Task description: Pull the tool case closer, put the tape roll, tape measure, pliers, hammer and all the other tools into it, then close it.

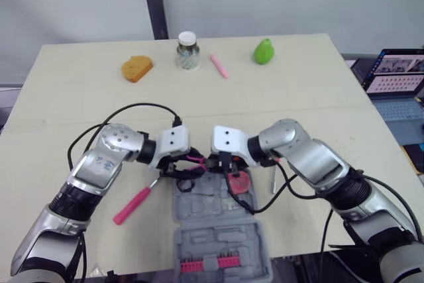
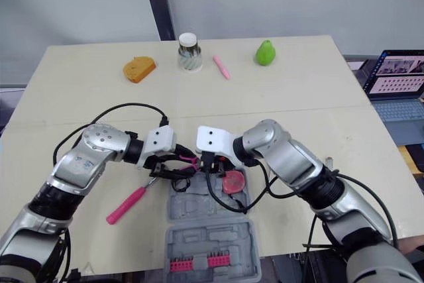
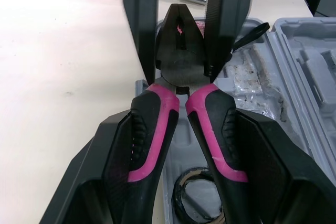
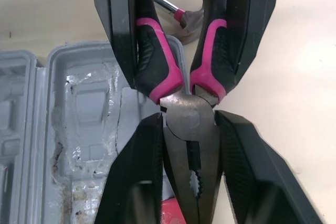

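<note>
Left end effector (image 3: 181,103): I'm clamped on the pliers (image 3: 181,51) handles.
Right end effector (image 4: 190,124): closed on the head.
Pliers: held over the far edge of the open tool case (image 1: 218,236).
Risk: if I release unevenly, they may twist and drop outside the case.

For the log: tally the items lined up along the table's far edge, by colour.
Orange: 1, the wedge
Clear with a white lid: 1, the jar
Pink: 1, the pen
Green: 1, the pear
Total: 4
</note>
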Available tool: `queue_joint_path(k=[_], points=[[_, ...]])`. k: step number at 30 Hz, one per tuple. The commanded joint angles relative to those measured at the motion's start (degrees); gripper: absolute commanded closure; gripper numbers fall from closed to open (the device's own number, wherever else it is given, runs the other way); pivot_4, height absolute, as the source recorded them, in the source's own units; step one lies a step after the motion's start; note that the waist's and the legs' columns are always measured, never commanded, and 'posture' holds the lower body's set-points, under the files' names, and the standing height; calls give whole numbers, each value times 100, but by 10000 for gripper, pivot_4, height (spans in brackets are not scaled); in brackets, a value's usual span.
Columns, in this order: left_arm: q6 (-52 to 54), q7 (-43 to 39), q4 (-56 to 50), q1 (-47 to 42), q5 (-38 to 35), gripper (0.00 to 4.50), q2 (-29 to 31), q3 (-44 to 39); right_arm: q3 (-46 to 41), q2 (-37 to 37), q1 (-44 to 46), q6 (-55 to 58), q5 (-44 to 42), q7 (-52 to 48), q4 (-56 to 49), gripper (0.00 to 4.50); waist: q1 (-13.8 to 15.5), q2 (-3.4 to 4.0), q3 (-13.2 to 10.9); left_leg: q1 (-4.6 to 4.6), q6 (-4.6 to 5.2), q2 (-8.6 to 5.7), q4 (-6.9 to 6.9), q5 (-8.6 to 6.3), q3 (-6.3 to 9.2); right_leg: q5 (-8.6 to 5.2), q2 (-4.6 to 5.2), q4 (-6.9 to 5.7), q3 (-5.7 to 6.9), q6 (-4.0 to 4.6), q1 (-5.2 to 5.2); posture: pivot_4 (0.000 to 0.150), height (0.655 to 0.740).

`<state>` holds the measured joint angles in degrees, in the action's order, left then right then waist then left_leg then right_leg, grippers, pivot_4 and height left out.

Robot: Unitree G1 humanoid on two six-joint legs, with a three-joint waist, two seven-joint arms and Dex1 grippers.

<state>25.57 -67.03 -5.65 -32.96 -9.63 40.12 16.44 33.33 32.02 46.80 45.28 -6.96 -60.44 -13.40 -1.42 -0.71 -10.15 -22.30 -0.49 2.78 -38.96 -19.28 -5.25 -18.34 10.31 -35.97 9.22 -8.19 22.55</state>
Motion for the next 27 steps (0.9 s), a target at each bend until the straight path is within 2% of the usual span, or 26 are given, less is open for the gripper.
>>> queue_joint_path(k=[1,8,10,12,13,17,23,27], points=[[-11,-58,-246,-32,-131,20383,-35,-74,-125,-12,45,1,22,35,-153,35353,0,0,0,0,0,0,-1,0,0,0,0,0,0,0,0,1500,7400],[66,-82,-396,94,-233,20383,27,-169,-221,189,-86,-112,33,11,-345,35353,1,0,0,0,0,0,-1,0,0,0,0,0,0,0,0,1500,7400],[-34,-6,-531,331,-328,10191,102,-417,-275,422,-183,-140,19,-75,-553,35353,-3,0,0,0,1,0,-1,0,0,0,0,0,0,0,0,1500,7400],[-140,49,-754,687,-441,2036,242,-728,-321,652,-274,-114,-22,-149,-786,35353,-5,0,0,0,3,0,-1,-2,1,0,1,0,-1,0,0,1500,7400],[-217,36,-890,974,-525,0,369,-961,-335,777,-313,-89,-53,-192,-912,35353,-5,0,0,0,3,0,-1,-2,2,0,1,0,-1,0,0,1500,7400],[-582,3,-1361,2375,-840,0,815,-2091,-350,1277,-491,91,-121,-332,-1466,35353,-41,1,-1,6,3,3,6,-2,1,0,0,-1,-6,0,4,1500,7400],[-1289,-297,-1438,4497,-1218,0,847,-3858,-195,1640,-498,642,-208,-459,-2153,35353,4,3,-2,0,4,5,0,-7,1,0,1,6,-6,1,3,1500,7400],[-1765,-417,-1471,5266,-1292,0,709,-4228,40,1666,-396,965,-209,-465,-2434,35353,108,3,-1,2,7,3,-13,-13,3,0,4,7,-8,1,-5,1500,7400]])
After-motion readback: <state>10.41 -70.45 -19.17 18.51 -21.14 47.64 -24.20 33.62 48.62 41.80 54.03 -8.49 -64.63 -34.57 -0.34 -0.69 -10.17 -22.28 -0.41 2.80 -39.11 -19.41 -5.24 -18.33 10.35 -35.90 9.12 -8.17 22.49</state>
